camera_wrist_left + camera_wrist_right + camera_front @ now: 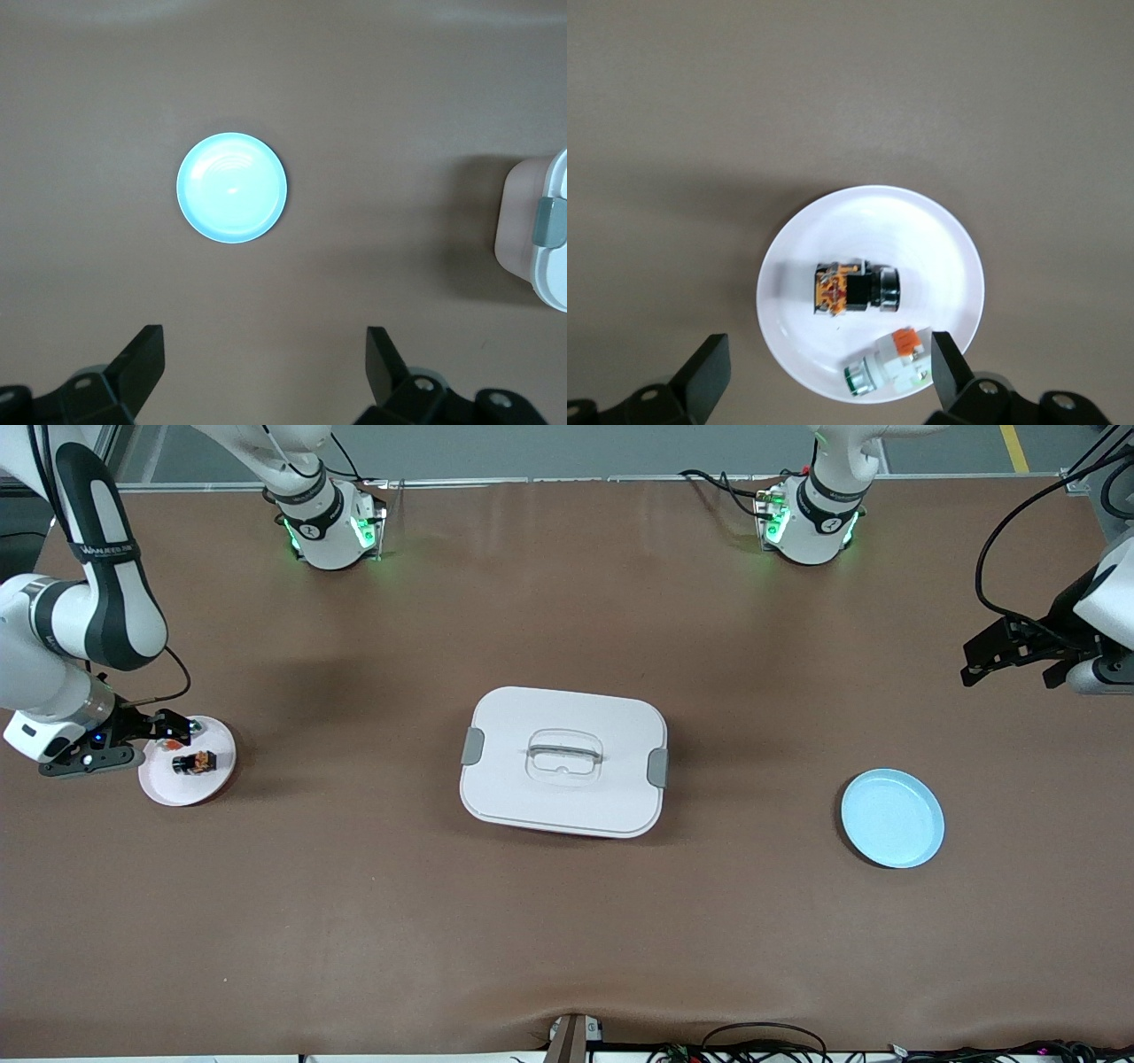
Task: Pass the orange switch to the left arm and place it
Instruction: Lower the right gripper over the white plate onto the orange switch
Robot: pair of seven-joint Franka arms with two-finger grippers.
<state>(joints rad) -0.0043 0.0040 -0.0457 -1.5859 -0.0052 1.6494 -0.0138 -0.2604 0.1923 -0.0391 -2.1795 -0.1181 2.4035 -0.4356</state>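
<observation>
Found the orange switch point(195, 763) lying on its side on the white plate point(190, 797) at the right arm's end of the bench point(354, 912), just beside a silver-white part point(890, 365) with a red-orange bit. Found the right tool point(173, 731) over that plate's edge, spread wide and holding nothing. Left the left tool point(1014, 664) waiting over bare bench at the left arm's end, equally wide and empty, near the blue plate point(892, 818). Judged the step in hand to be the pick. Needed to centre the fingers across the black body, descend straight, and close without nudging the silver-white neighbour or tipping the plate. Needed afterwards to lift high for the handover, keeping well clear of the box point(563, 762) at mid-bench. Could not make out the switch's underside or exact contact with the plate. Saw the box only partly in the left wrist view, cut at the frame edge. Lost most of both arms past the front view's borders. Could not tell the box's contents under the shut lid.
</observation>
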